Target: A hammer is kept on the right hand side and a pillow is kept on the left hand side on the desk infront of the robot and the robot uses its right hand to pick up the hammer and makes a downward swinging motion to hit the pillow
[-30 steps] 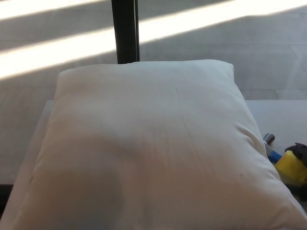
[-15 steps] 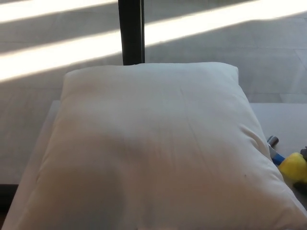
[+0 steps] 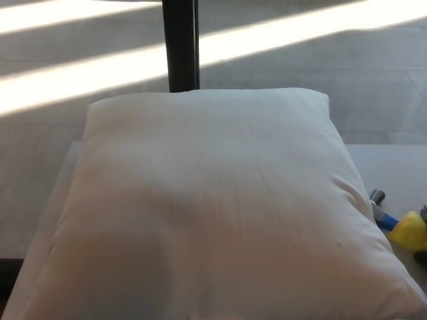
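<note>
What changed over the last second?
Mostly the camera shifted: the whole view slid slightly right and down. The hammer sits nearer the right edge, so less of it shows. The pillow lies as before on the desk. No grasp is visible.

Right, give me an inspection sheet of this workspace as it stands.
Surface: pale desk, mostly covered.
Job's things: white pillow lying flat, filling most of the desk; hammer at the right edge beside the pillow, with a blue handle and a metal tip, largely cut off.
Clutter: nothing seen.
Hands: left not in view; a dark shape at the hammer may be the right hand, state unclear.
Cables: nothing seen.
Surroundings: sunlit floor, dark post behind the pillow.
</note>
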